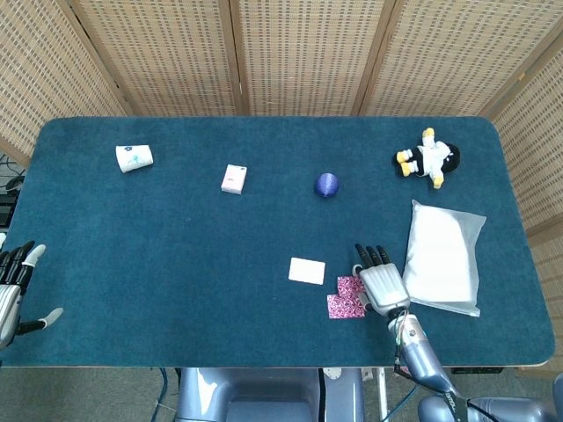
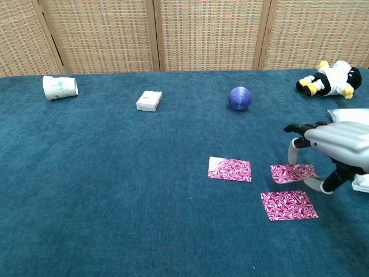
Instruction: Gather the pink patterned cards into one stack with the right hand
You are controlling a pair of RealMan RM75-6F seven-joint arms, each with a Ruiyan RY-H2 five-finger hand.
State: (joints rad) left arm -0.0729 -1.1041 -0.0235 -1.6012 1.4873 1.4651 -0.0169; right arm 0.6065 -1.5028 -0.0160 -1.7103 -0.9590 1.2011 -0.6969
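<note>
Three pink patterned cards are on or just above the blue table (image 2: 115, 190). One card (image 2: 230, 169) sits alone near the middle and looks pale from above (image 1: 307, 271). A second card (image 2: 287, 205) (image 1: 343, 307) lies nearest the front edge. My right hand (image 2: 334, 145) (image 1: 381, 287) arches over the third card (image 2: 293, 172) (image 1: 349, 285), pinching it between a finger at its far-left edge and the thumb at its near-right edge. That card is held bowed just off the table, just beyond the front card and almost touching it. My left hand (image 1: 13, 286) hangs off the table's left edge with its fingers apart and nothing in them.
A white padded bag (image 1: 442, 255) lies right of my right hand. A blue ball (image 2: 240, 98), a small pink box (image 2: 149, 100), a tipped paper cup (image 2: 59, 87) and a plush toy (image 2: 331, 79) sit toward the back.
</note>
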